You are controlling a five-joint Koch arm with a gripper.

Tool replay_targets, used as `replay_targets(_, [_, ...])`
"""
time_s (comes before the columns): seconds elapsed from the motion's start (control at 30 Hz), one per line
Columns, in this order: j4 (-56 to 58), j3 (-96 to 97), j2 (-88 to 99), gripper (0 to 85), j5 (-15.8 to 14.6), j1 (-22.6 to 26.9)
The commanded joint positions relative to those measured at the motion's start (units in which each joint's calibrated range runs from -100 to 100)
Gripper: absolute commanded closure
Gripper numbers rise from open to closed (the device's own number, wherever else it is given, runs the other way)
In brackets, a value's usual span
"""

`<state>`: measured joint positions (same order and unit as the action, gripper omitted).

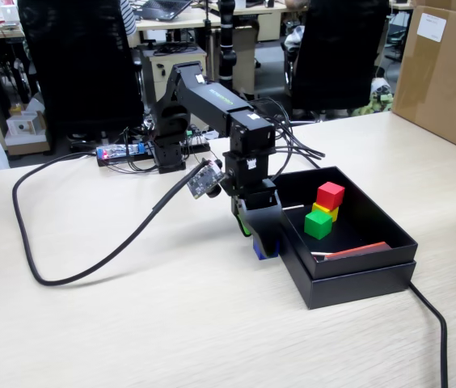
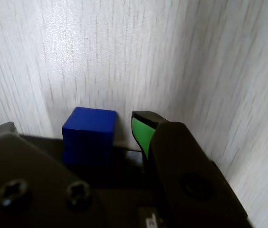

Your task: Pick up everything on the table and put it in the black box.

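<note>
Fixed view: black gripper (image 1: pixel 263 242) down over small solid blue cube (image 1: pixel 261 252), at 9 o'clock of shallow matte black cardboard box (image 1: pixel 357 279) holding red (image 1: pixel 330 196), yellow (image 1: pixel 326 212), green cubes (image 1: pixel 318 224). Wrist view: blue cube (image 2: pixel 88 135) between spread jaws, green-padded fingertip (image 2: pixel 140 131) just beside at 3 o'clock, not pinching.

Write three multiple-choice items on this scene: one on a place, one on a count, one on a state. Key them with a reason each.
1. Where is the blue cube?
A. inside the black box
B. on the table, outside the box
C. on the brown carton

2. How many cubes lie in the box?
A. one
B. three
C. four

3. How does the gripper stand?
A. raised high above the box
B. low at the table, jaws either side of the blue cube
C. inside the box

Key: 1 B, it sits by the box wall. 2 B, red cube, yellow cube, green cube. 3 B, wrist view shows it.
</note>
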<state>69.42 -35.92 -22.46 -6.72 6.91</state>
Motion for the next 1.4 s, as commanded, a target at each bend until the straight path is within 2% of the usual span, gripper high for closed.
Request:
replay_targets(0.0, [0.09,-5.60,0.03,40.6,-0.15,0.83])
replay_targets(0.03, [0.00,-6.06,-0.78,40.7,-0.20,1.17])
replay_targets(0.13, [0.09,-6.78,-1.92,48.7,-0.34,1.56])
replay_targets(0.2, [0.09,-7.33,-2.73,56.4,-0.68,1.61])
replay_targets(0.23, [0.00,-7.33,-2.84,63.2,-0.83,1.51])
replay_targets(0.3, [0.00,-7.42,-2.73,69.2,-1.17,1.27])
replay_targets(0.53, [0.00,-2.52,10.70,69.2,-0.83,-0.39])
replay_targets(0.63, [0.00,-0.98,24.24,69.2,-0.44,-1.47])
replay_targets(0.83, [0.00,-2.25,35.25,69.0,0.44,1.22])
replay_targets(0.97, [0.00,-7.24,32.61,68.9,0.39,4.44])
replay_targets(1.0, [0.00,-13.22,24.24,68.8,0.29,6.79])
replay_targets(1.37, [0.00,-20.93,2.67,68.6,0.10,9.23])
